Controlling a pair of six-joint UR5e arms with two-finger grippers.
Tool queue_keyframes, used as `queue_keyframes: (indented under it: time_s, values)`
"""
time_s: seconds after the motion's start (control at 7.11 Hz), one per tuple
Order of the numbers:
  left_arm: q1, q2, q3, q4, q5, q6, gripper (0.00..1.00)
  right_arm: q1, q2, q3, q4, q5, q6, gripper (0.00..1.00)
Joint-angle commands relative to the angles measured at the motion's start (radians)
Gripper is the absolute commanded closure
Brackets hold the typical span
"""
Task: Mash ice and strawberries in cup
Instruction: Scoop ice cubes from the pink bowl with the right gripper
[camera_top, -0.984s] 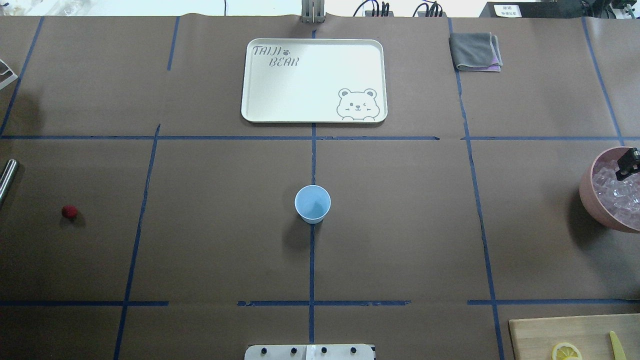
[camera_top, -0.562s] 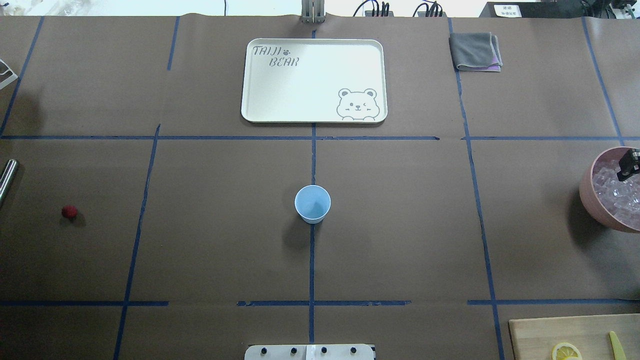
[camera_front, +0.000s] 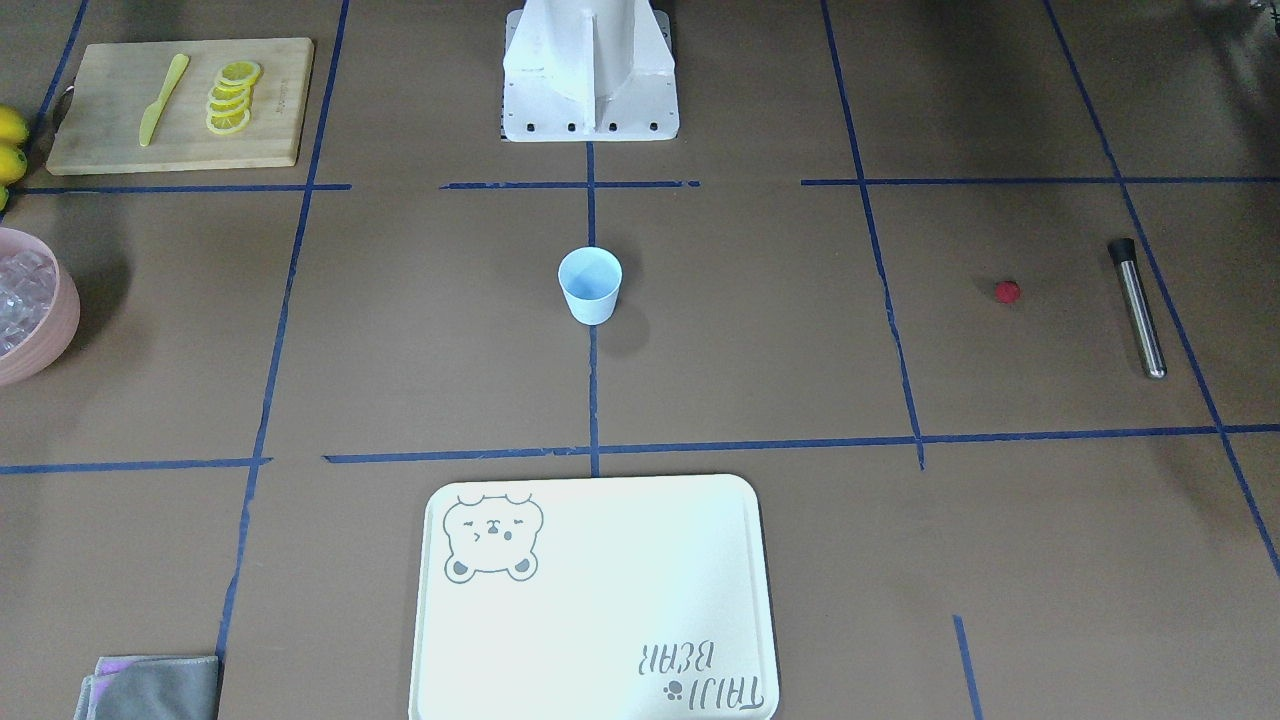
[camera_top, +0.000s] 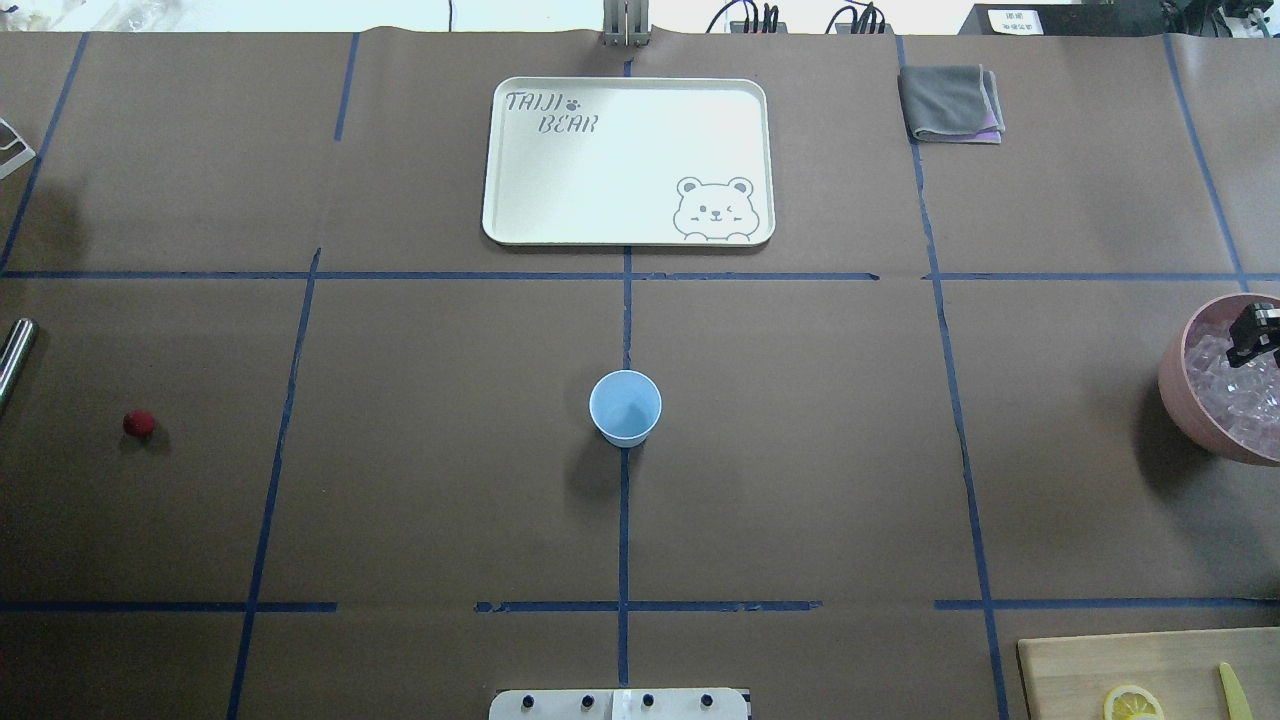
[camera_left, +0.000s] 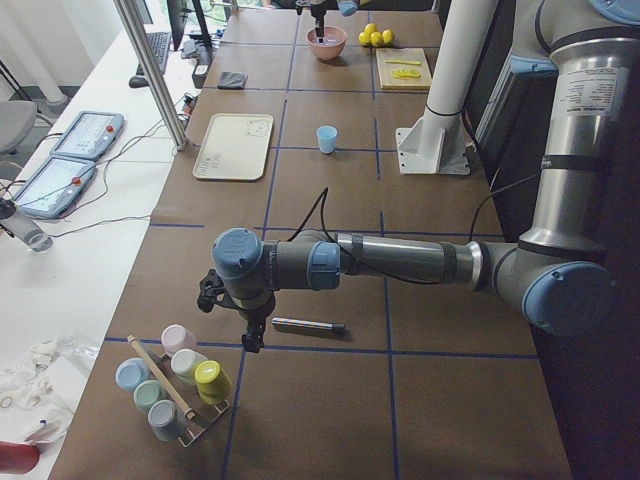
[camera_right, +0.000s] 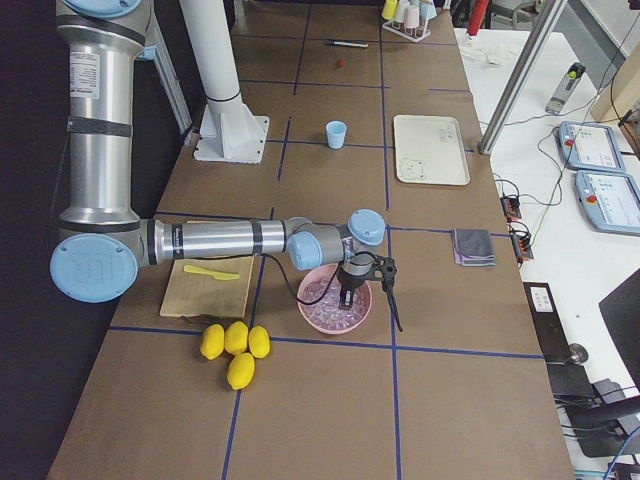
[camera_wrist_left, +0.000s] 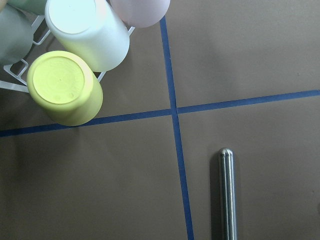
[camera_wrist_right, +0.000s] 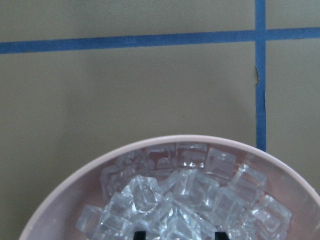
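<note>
A: Brown papered surface, blue tape grid. Containers?

B: Overhead: pale blue cup dead centre, only its own blue bottom showing inside. Pink bowl at the cup's 3 o'clock, cut by the frame edge, heaped with ice. Bear tray at 12 o'clock.

A: Strawberry?

B: Strawberry at the cup's 9 o'clock, well apart, lying on the paper. Too small to tell which way it points.

A: Cup axis?

B: Upright, mouth up, long axis vertical, narrower at the base.

A: Grippers?

B: Right gripper over the bowl. Its wrist view shows two dark tips at 6 o'clock, jaws about half open, down among the cubes, nothing visibly clamped. Left gripper shows only in exterior left, near one end of the steel rod and beside the cup rack. Cannot tell how its jaws stand.

A: View differences?

B: Front-facing has the whole rod, black cap toward the robot, long axis roughly 12 to 6. Overhead clips only its end. Front-facing also gets the whole cutting board with lemon slices and a yellow knife. Exterior right adds four whole lemons beside the bowl. Left wrist view shows the rod's rounded tip and rack cups, bases toward the lens.
</note>
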Motion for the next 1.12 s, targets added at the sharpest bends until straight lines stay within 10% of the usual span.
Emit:
queue_keyframes:
  time_s: [0.0,0.98]
  values:
    - [-0.001,0.005,-0.013,0.001,0.0,-0.003,0.0,-0.001,0.002,0.002,0.001,-0.004,0.0,0.47]
    - [-0.001,0.011,-0.038,0.004,0.0,-0.009,0.0,0.052,-0.005,0.095,-0.007,-0.023,-0.014,0.96]
